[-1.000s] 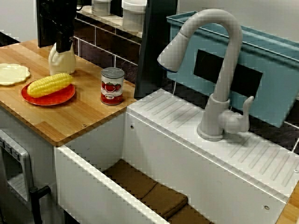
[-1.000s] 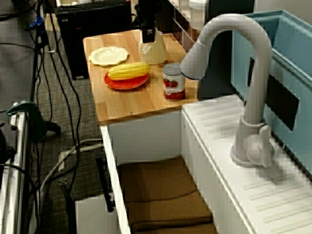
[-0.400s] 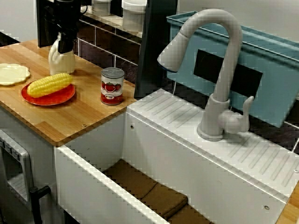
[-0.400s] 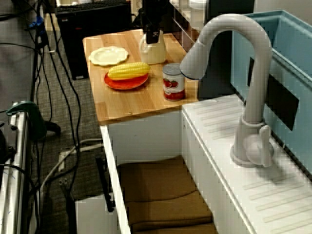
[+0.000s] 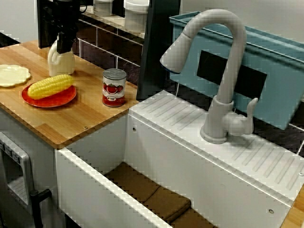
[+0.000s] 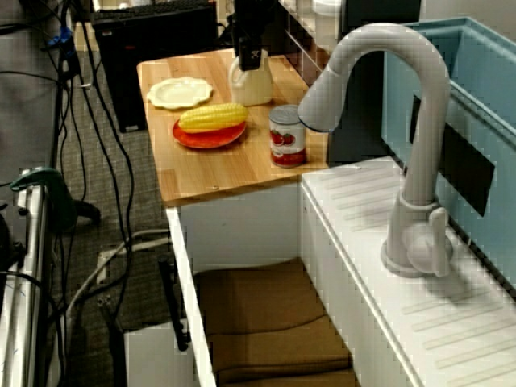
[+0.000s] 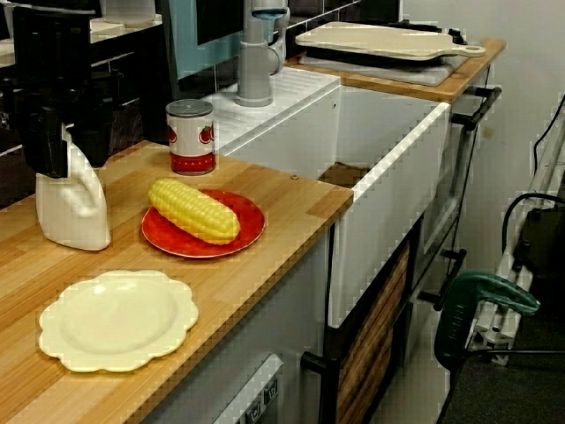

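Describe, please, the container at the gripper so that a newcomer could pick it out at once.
Start at the wooden counter beside the white sink and look next to the red plate holding the corn cob. There stands a cream-white bottle, its top under the black gripper; unlike the labelled can and the flat cream plate, it is tall and plain.

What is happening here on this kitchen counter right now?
A single robot arm has its black gripper down over the neck of a cream jug, which stands upright on the wooden counter near the back wall. The jaws are closing on it. Beside the jug, an ear of corn lies on a red plate, a tomato can stands toward the sink, and a cream plate sits apart.
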`<state>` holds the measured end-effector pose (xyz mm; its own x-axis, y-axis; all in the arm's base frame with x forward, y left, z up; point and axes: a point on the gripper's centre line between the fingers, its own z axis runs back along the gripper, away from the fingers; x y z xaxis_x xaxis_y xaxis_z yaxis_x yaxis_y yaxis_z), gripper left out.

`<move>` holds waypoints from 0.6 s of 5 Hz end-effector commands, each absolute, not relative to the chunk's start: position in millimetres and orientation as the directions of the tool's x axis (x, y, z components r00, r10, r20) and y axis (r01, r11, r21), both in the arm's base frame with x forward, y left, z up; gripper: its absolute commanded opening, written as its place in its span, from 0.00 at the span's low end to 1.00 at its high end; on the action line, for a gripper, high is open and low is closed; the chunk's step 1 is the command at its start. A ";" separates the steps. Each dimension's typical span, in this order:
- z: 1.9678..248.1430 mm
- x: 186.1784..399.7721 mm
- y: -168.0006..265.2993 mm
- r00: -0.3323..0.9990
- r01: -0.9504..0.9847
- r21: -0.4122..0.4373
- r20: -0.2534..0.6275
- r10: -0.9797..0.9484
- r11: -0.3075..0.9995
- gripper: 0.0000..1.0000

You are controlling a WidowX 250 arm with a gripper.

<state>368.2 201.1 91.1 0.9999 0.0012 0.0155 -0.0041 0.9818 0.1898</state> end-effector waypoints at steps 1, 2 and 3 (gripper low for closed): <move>138.2 354.5 214.3 0.997 0.026 0.171 0.070 -0.038 0.985 0.00; 146.9 345.7 212.0 0.996 0.040 0.165 0.078 -0.053 0.985 0.00; 157.0 339.3 206.8 0.994 0.058 0.153 0.085 -0.072 0.986 0.00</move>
